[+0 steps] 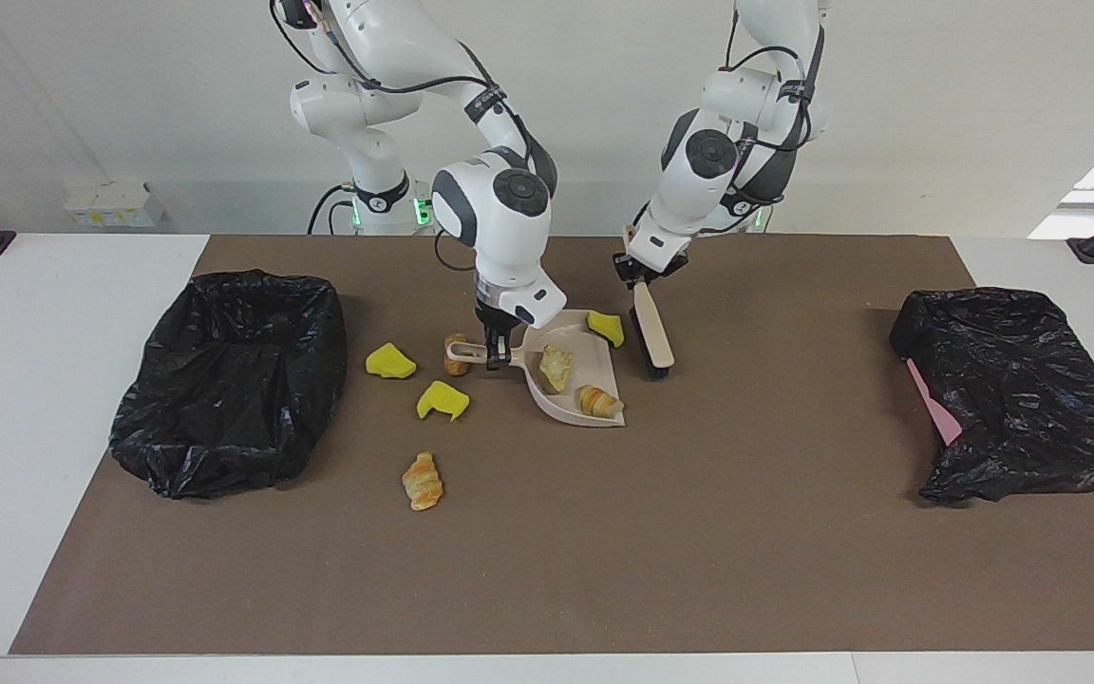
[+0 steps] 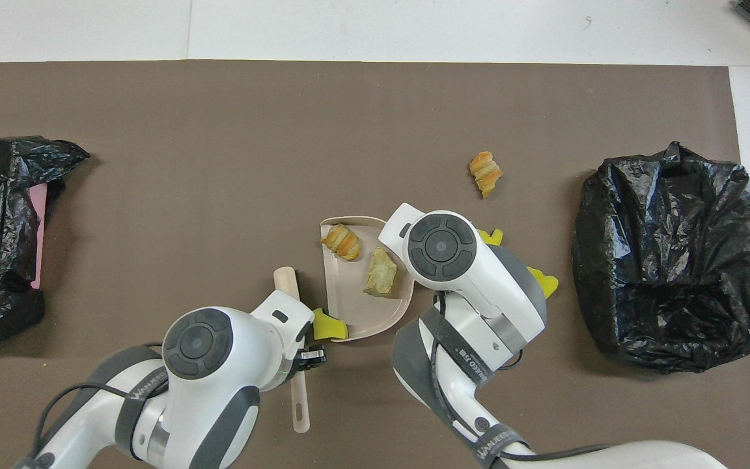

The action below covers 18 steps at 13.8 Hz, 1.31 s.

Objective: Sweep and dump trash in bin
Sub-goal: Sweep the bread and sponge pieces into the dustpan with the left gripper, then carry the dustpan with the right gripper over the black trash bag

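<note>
My right gripper (image 1: 498, 353) is shut on the handle of the beige dustpan (image 1: 594, 366), which rests on the brown mat. A bread piece (image 1: 556, 366) and a croissant (image 1: 596, 402) lie in the pan (image 2: 362, 312). A yellow chunk (image 1: 606, 328) sits at the pan's rim beside the brush (image 1: 651, 342). My left gripper (image 1: 640, 274) is shut on the brush's handle, bristles down by the pan. A brown cylinder (image 1: 457, 353), two yellow chunks (image 1: 389, 361) (image 1: 442, 400) and a croissant (image 1: 423, 480) lie on the mat toward the right arm's end.
A bin lined with a black bag (image 1: 234, 380) stands at the right arm's end of the mat. A second black-bagged bin (image 1: 1022, 389), with pink showing at its side, stands at the left arm's end. The mat (image 1: 699, 532) is bare farther from the robots.
</note>
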Available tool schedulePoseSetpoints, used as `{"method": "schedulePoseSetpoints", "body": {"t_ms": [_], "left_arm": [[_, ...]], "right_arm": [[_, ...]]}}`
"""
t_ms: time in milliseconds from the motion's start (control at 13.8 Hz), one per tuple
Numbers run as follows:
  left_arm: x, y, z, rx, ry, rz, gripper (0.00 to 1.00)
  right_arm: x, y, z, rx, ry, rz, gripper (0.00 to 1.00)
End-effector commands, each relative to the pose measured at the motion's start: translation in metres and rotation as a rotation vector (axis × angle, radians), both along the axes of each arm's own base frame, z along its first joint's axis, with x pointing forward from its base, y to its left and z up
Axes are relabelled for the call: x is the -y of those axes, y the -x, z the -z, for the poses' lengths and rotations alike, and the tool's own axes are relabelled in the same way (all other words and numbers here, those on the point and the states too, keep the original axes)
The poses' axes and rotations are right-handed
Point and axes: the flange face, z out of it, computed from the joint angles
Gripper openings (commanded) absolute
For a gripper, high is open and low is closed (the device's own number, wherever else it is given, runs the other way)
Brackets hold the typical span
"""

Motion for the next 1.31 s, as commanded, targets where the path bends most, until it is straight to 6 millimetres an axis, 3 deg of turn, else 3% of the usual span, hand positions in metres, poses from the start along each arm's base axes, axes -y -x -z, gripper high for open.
{"method": "schedulePoseSetpoints", "body": {"t_ms": [0, 218, 436, 582, 800, 945, 1236], "left_arm": [[0.038, 0.023, 0.006, 0.043, 0.080, 0.010, 0.00], [0.059, 0.019, -0.003, 0.078, 0.148, -0.017, 0.00], [0.045, 0.014, 0.002, 0.042, 0.125, -0.026, 0.00], [0.020, -0.003, 0.000, 0.034, 0.091, -0.052, 0.00], [0.007, -0.001, -0.019, 0.080, 0.031, 0.009, 0.00], [0.006, 0.009, -0.020, 0.104, -0.034, 0.048, 0.00], [0.027, 0.032, -0.023, 0.119, -0.050, 0.007, 0.00]], "right_arm": [[0.011, 0.005, -0.002, 0.010, 0.013, -0.044, 0.00], [0.012, 0.004, -0.002, 0.009, 0.014, -0.042, 0.00], [0.011, 0.004, -0.002, 0.010, 0.013, -0.037, 0.00], [0.014, 0.000, -0.007, 0.014, 0.005, -0.026, 0.00], [0.041, -0.011, -0.034, 0.049, -0.012, 0.023, 0.00], [0.059, -0.016, -0.057, 0.076, -0.016, 0.016, 0.00], [0.128, -0.022, -0.107, 0.080, -0.051, 0.036, 0.00]]}}
